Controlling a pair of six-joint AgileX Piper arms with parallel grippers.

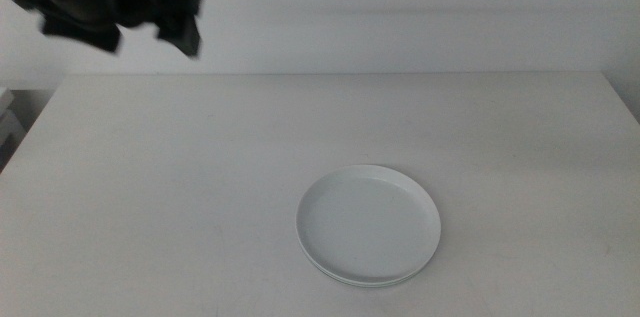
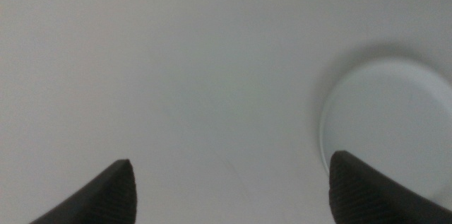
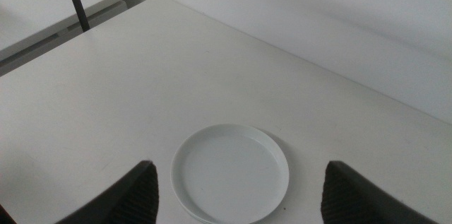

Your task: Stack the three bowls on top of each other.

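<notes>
The bowls [image 1: 368,223] sit as one stack on the white table [image 1: 180,177], right of centre near the front. The top one is a pale shallow dish, and further rims show under its near edge. I cannot tell the colours of the lower ones apart. The stack also shows in the left wrist view [image 2: 388,121] and in the right wrist view [image 3: 230,173]. My left gripper [image 1: 175,17] is raised high at the back left, blurred, far from the stack. Its jaws stand wide open and empty [image 2: 229,196]. My right gripper [image 3: 240,196] is open and empty, above and back from the stack, outside the middle view.
The table's far edge [image 1: 330,74] meets a plain white wall. A dark thin pole [image 3: 74,1] stands beyond the table's corner in the right wrist view. A white object [image 1: 8,122] sits off the table's left edge.
</notes>
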